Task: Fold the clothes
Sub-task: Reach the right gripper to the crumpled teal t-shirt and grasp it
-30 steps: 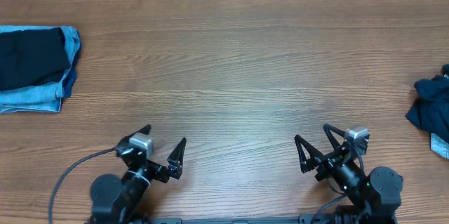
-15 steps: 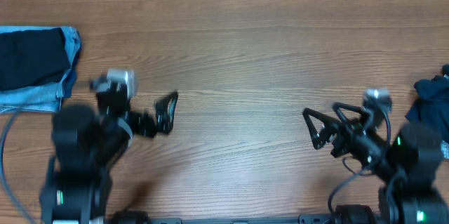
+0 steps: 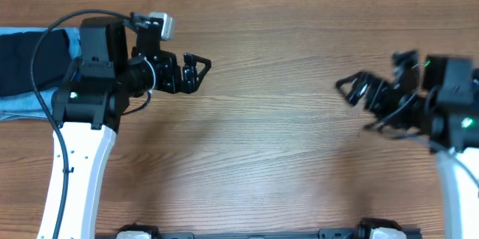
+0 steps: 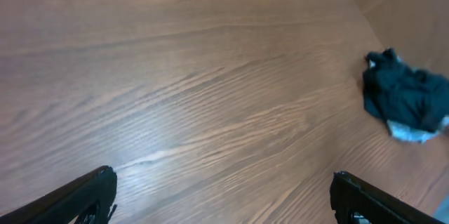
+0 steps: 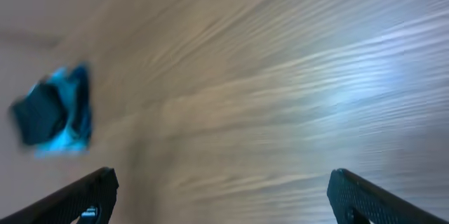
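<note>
I see two claws, left claw [image 3: 200,73] and right claw [image 3: 349,88], both spread apart and empty. Two lots of clothes: one folded stack [image 3: 26,67] at the left edge of the table [image 3: 262,29], one crumpled heap [image 4: 403,101] at the opposite end.

A brown wood-grain table [image 3: 269,156] spans all 3 views, its grain running lengthwise.

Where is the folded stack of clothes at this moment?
In the overhead view, the folded stack of clothes lies at the left edge of the table, a navy piece on light blue denim, partly hidden behind the left arm.
</note>
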`<action>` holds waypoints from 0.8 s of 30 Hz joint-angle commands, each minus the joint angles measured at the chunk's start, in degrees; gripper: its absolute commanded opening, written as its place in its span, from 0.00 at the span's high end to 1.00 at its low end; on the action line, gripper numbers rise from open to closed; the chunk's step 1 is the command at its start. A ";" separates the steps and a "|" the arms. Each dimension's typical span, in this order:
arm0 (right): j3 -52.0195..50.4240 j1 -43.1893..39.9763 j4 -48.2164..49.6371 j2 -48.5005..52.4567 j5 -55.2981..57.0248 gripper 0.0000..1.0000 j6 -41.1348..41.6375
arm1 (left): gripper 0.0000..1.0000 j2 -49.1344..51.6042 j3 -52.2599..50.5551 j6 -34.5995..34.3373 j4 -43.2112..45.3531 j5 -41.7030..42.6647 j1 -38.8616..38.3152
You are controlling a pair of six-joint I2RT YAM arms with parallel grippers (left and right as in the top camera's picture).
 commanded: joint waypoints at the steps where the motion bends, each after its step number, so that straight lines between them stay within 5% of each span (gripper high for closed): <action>1: 11.56 -6.75 -3.34 4.44 11.58 0.00 1.01 | 0.00 -1.36 5.55 5.49 -4.17 -9.79 -4.13; 12: 15.45 -35.41 -2.95 15.61 12.09 0.07 2.71 | 0.00 -1.29 6.45 6.08 -14.10 -18.21 -6.99; 24: 15.45 -44.52 6.99 29.49 22.34 0.07 11.52 | 0.00 -1.27 6.40 6.08 -14.12 -20.98 -6.99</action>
